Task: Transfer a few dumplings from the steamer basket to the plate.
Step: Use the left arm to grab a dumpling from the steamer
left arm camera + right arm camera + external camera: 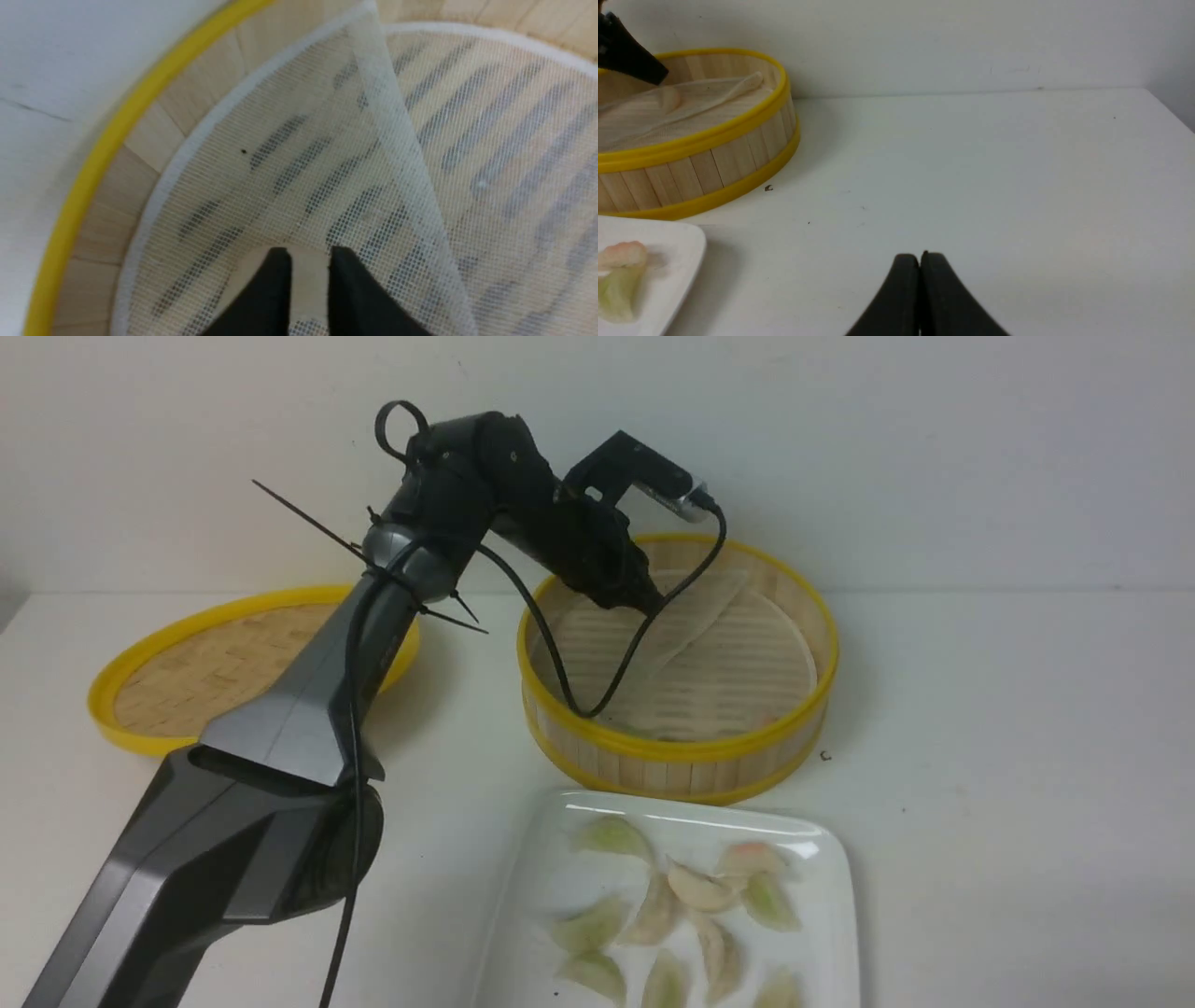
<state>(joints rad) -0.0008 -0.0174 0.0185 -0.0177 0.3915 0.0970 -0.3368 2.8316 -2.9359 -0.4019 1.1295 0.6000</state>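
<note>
The steamer basket (681,747) stands at the middle back, its whitish mesh liner (728,653) folded over in a ridge. My left gripper (309,254) reaches down into the basket and is slightly open over a pale pinkish-cream dumpling (308,284) that lies on the liner (327,140). In the front view the arm hides the fingertips. The right wrist view shows that dumpling (668,98) just under the left fingers (640,65). Several green and pinkish dumplings (700,891) lie on the white plate (541,896) in front. My right gripper (920,255) is shut and empty over bare table, out of the front view.
The shallow woven lid (187,663) lies at the back left, partly behind my left arm (308,709). The left arm's cable (560,681) hangs into the basket. A white wall (934,448) stands behind the table. The plate's corner (677,242) and the basket (691,163) also show in the right wrist view.
</note>
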